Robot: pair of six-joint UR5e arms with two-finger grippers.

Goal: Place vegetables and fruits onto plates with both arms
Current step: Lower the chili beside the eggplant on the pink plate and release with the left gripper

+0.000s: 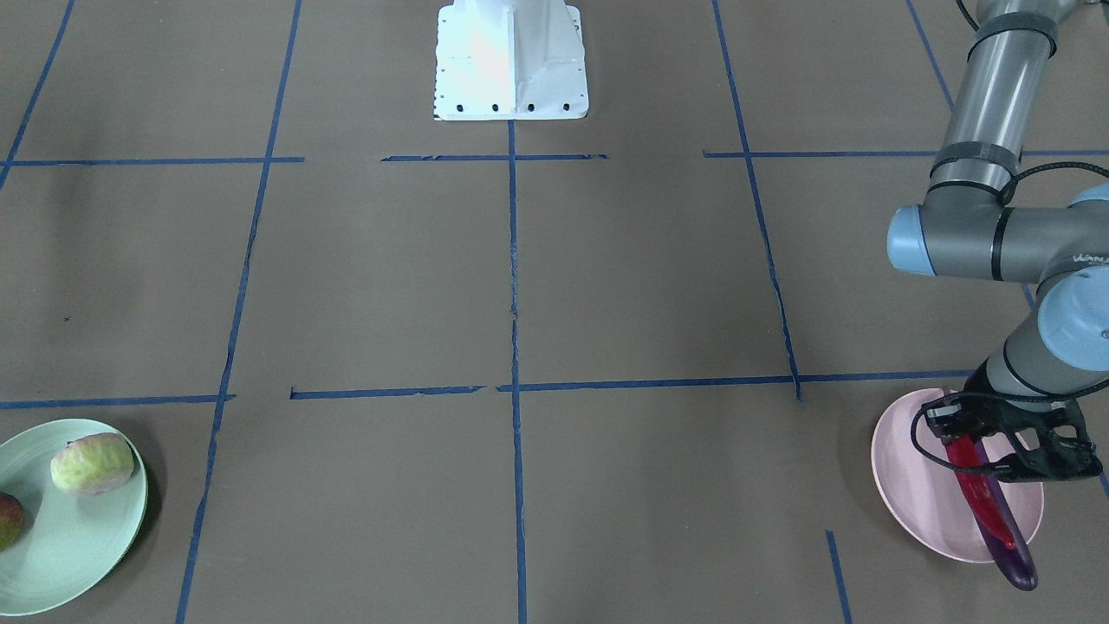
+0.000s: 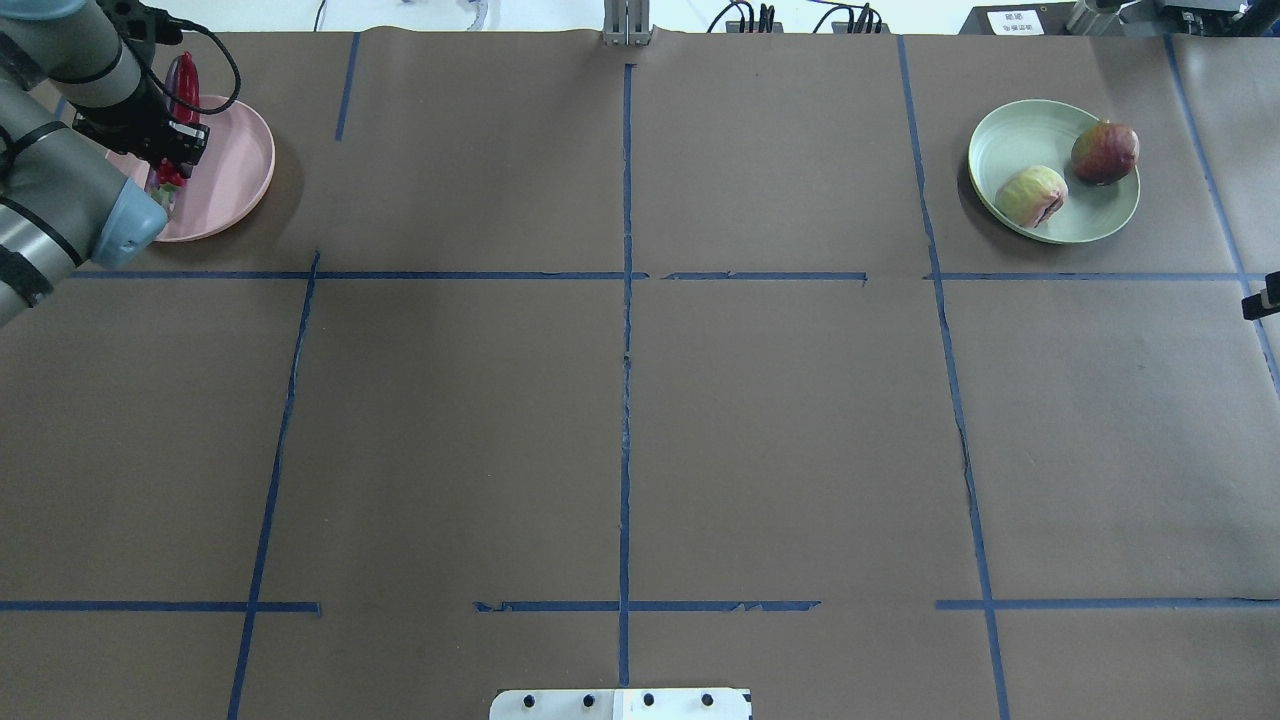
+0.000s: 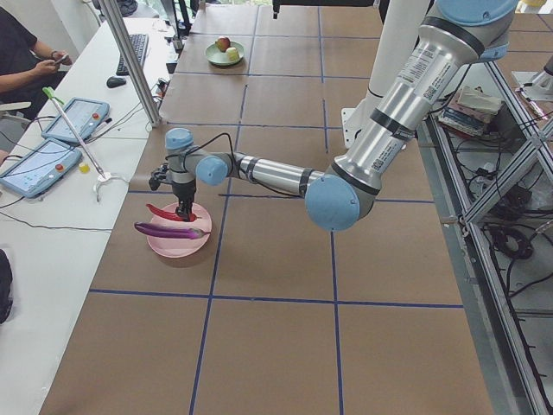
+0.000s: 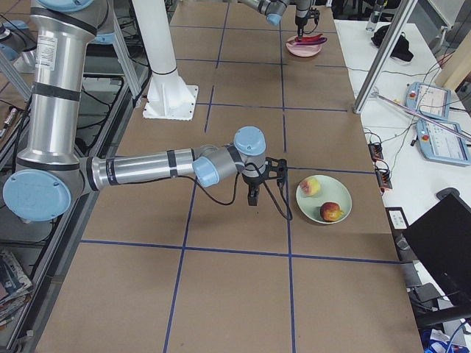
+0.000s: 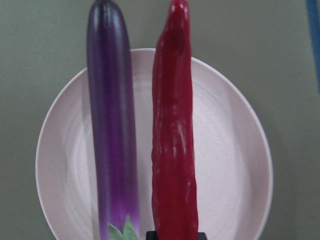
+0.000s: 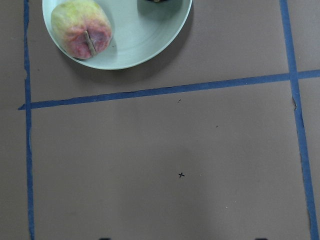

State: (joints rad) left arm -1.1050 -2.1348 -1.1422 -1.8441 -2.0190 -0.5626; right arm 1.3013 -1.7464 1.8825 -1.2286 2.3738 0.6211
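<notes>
My left gripper (image 1: 963, 444) is shut on the red chili pepper (image 5: 172, 150) at its stem end and holds it just above the pink plate (image 1: 918, 485). The purple eggplant (image 5: 112, 140) lies on that plate beside the chili, its tip (image 1: 1015, 559) over the rim. The mint green plate (image 2: 1020, 135) holds the pale green-pink blocky fruit (image 2: 1030, 195) and the red-blushed round fruit (image 2: 1104, 152). My right gripper (image 4: 252, 195) hangs open and empty above bare table, a short way from the green plate (image 6: 135, 47).
The white base block (image 1: 511, 61) stands at the robot's edge of the table. Blue tape lines (image 2: 626, 300) divide the brown surface. A side bench with tablets (image 3: 73, 121) and a metal post (image 3: 134, 65) runs beyond the plates.
</notes>
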